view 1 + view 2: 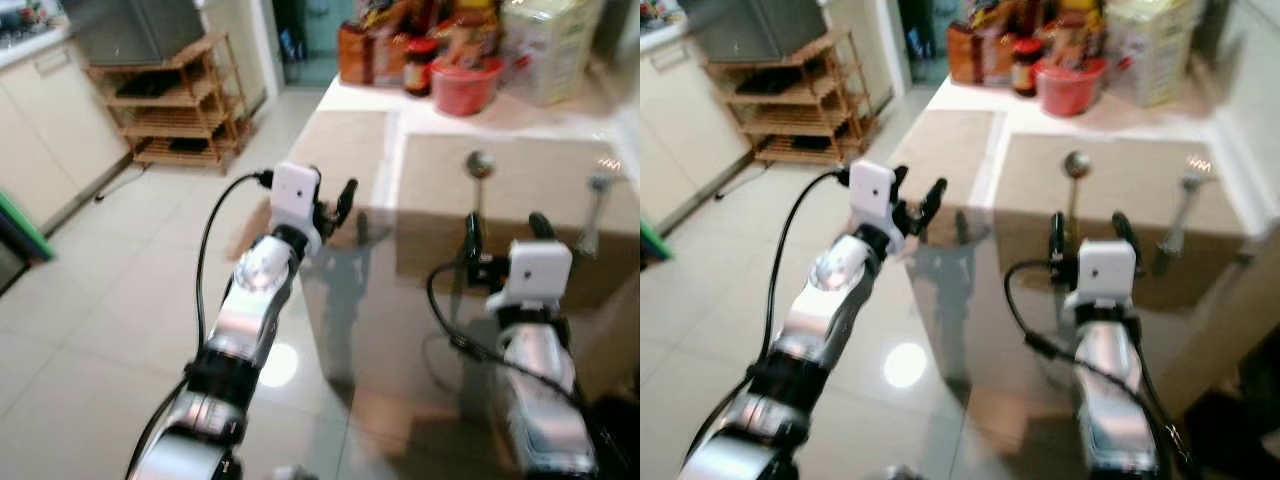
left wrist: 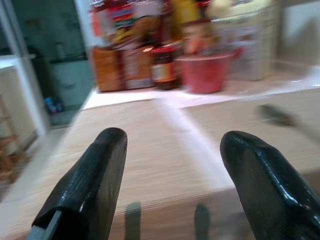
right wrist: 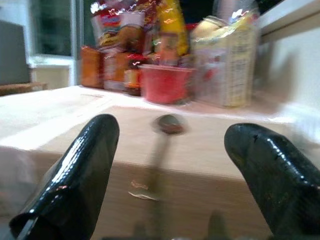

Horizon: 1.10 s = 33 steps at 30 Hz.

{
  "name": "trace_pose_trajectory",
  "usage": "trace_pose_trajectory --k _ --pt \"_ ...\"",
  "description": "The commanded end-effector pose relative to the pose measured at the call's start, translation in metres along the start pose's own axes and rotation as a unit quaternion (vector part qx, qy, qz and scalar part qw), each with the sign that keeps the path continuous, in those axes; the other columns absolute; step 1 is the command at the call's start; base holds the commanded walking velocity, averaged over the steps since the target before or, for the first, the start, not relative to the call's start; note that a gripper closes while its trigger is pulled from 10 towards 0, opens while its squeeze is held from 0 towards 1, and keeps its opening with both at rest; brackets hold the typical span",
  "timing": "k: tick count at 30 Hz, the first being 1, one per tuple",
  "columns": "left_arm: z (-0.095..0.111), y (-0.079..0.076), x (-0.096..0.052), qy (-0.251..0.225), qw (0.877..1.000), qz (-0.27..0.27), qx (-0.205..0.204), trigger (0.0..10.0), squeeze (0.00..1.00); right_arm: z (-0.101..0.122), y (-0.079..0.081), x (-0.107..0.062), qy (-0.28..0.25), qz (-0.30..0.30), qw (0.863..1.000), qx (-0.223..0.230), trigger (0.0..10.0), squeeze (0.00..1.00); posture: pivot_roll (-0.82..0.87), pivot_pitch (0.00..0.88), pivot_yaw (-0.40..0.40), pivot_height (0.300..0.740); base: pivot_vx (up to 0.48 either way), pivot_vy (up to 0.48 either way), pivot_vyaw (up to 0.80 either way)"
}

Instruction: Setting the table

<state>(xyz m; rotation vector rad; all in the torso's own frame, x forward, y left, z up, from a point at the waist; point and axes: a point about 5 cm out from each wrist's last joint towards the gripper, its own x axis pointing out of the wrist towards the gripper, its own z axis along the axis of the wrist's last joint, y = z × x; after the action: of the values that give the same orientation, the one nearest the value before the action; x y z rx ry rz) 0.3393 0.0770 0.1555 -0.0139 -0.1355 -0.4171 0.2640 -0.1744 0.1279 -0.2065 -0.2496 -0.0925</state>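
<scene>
Two end effectors wide, empty | left end effector (image 1: 330,205) at worktop (image 1: 420,300) edge | right end effector (image 1: 505,232) faced ladle (image 1: 478,175) on placemat (image 1: 530,180)

Jars and packets (image 1: 420,45) at the table's far end are too blurred to read (labels smear together). The spoon (image 3: 167,127) is soft, its handle smeared. The fork (image 1: 592,215) is hazy too.

A dark spoon (image 1: 479,180) and a silvery utensil (image 1: 592,210) lie apart on the right tan placemat (image 1: 530,180).
</scene>
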Motion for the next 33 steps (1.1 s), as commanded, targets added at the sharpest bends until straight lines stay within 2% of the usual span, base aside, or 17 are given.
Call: trace_pose_trajectory --k 1,10,25,31,33 --pt "0.004 0.000 0.002 -0.008 1.000 0.003 -0.007 10.0 0.00 0.001 -0.002 -0.001 -0.004 0.000 1.000 -0.006 10.0 0.00 -0.07 0.000 0.121 0.736 0.000 0.000 0.00" --pt "0.004 0.000 0.002 -0.011 1.000 0.004 -0.011 10.0 0.00 0.005 -0.003 -0.002 -0.013 -0.001 1.000 -0.008 10.0 0.00 -0.08 0.000 0.123 0.736 0.214 -0.349 0.00" --pt "0.004 0.000 0.002 -0.011 1.000 0.005 -0.010 10.0 0.00 0.005 -0.002 -0.002 -0.011 0.000 1.000 -0.008 10.0 0.00 -0.08 0.000 0.119 0.736 0.375 -0.293 0.00" --pt "0.010 -0.009 0.005 -0.008 1.000 -0.026 0.016 10.0 0.00 0.007 -0.001 -0.002 -0.014 0.001 1.000 -0.007 10.0 0.00 -0.07 0.000 0.118 0.736 0.000 0.000 0.00" --pt "0.015 -0.010 0.007 -0.014 0.999 -0.027 0.012 10.0 0.00 0.010 0.000 -0.002 -0.018 0.002 1.000 -0.007 10.0 0.00 -0.07 0.000 0.119 0.736 0.000 0.000 0.00"
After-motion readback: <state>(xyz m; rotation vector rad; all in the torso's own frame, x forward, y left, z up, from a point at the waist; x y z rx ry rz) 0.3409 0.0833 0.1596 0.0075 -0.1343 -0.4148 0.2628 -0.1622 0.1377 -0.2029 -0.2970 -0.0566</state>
